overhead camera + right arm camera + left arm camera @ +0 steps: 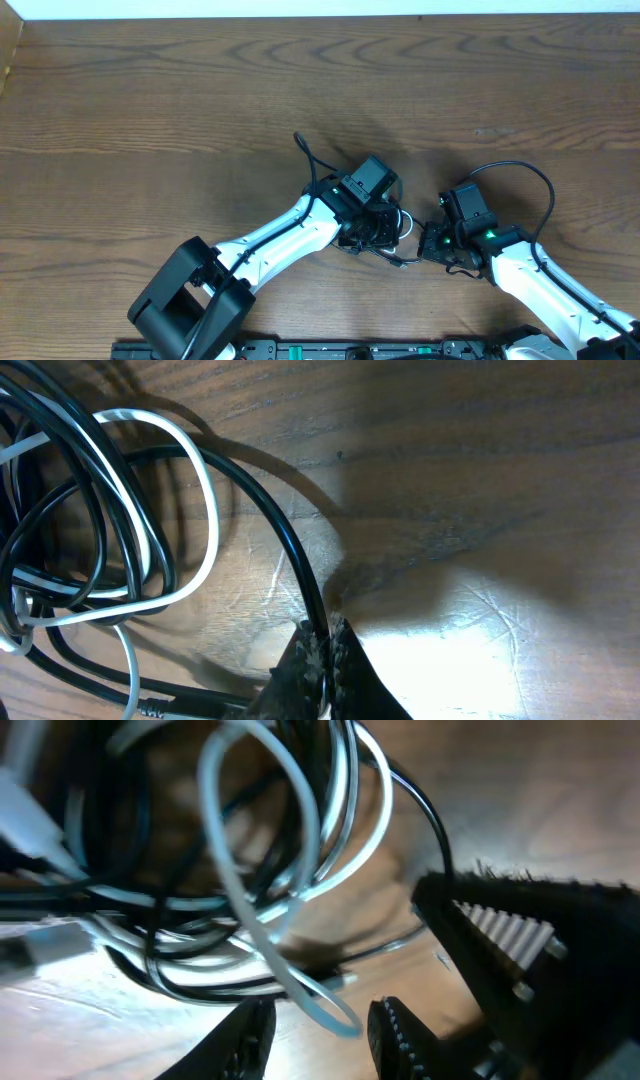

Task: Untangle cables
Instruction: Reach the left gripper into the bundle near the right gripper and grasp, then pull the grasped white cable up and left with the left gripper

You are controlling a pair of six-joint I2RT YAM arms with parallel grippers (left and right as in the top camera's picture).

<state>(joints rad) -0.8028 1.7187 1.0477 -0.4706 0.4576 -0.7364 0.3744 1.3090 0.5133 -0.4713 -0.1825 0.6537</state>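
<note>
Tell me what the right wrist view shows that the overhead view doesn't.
Only the right wrist view: the right hand pinched shut on the black cable. Only overhead: the left arm and right arm, with the left hand at the tangle. Both: the white cable looped with the black one on the wooden table.

From overhead we look straight down on the whole table [150,100]; our two wrist cameras sit low, very near the wood, and both share the same tangled cables [232,890].
</note>
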